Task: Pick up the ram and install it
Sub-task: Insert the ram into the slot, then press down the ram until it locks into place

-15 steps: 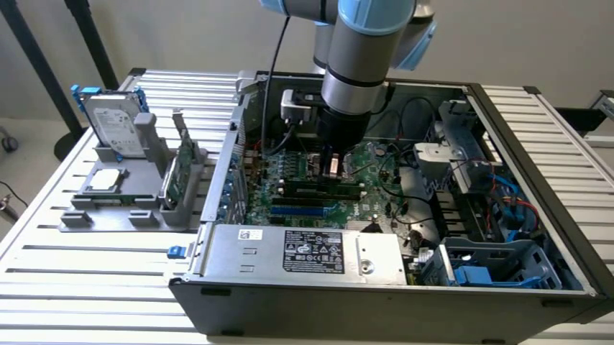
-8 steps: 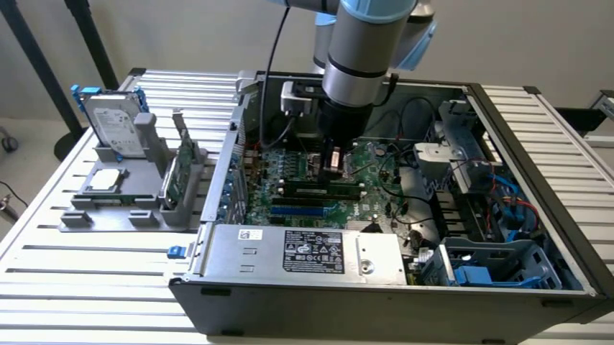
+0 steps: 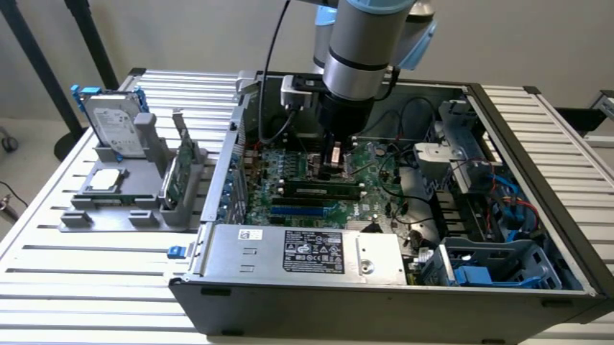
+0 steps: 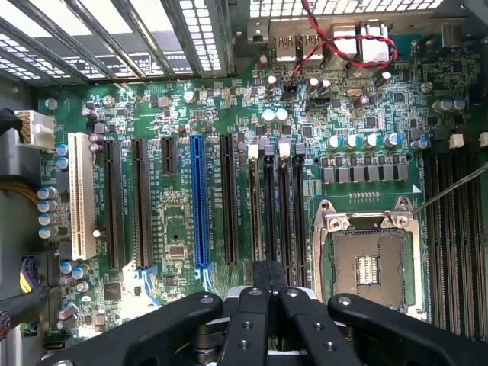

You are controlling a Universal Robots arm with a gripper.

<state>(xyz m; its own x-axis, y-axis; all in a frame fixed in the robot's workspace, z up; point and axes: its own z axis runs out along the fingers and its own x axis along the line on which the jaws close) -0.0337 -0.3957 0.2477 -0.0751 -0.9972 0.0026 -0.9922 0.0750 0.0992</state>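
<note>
End effector [image 3: 333, 159] clenched above motherboard [image 3: 287, 169]; ram [image 3: 321, 192] seated in slot just beside it

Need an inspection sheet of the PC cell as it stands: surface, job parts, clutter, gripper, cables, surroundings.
Surface: slatted aluminium table, carrying an open PC case and a grey parts holder.
Job's things: green ram stick upright in the holder; another module appears seated in a motherboard slot.
Clutter: hard drive in a blue frame and processor chip on the holder; CPU socket empty.
Grippers: gripper shut, low over the ram slots, nothing visibly held.
Cables: red-black wires by the rear ports; black cable along the arm.
Surroundings: black stand legs, pale wall.
</note>
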